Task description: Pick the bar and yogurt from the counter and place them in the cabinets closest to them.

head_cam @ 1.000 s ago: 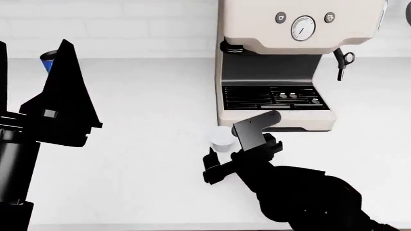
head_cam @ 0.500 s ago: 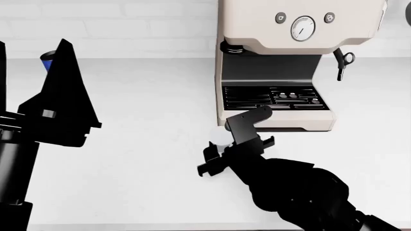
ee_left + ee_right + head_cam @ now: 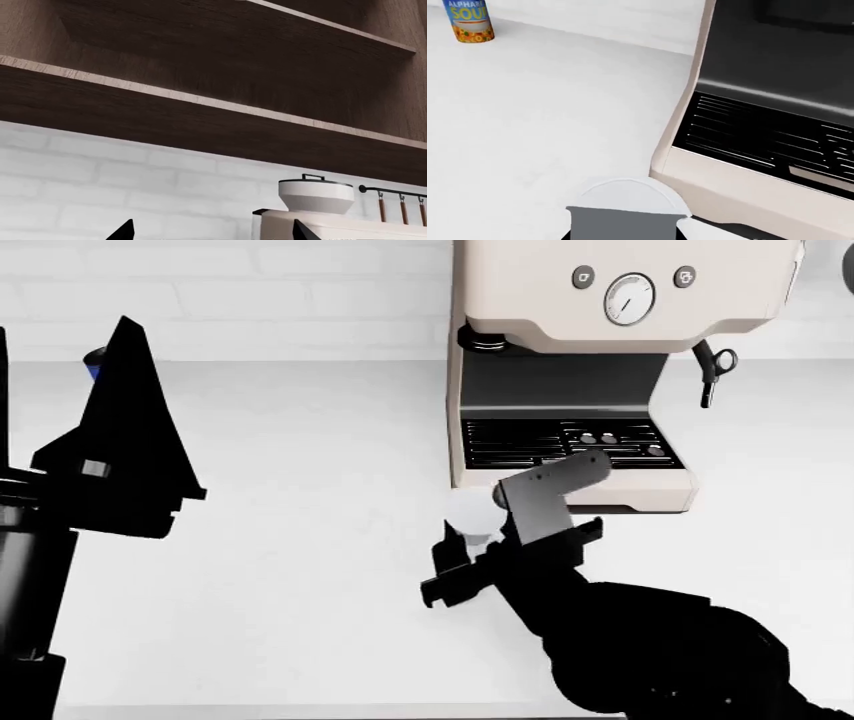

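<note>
Right claw [image 3: 470,552] nearer yogurt [image 3: 470,519], white counter [image 3: 307,490].

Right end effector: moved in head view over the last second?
Yes. The right end effector swung left and slightly up, then back right and up; its grey finger tip now overlaps the coffee machine drip tray, closer than before. It sits at the yogurt.
</note>
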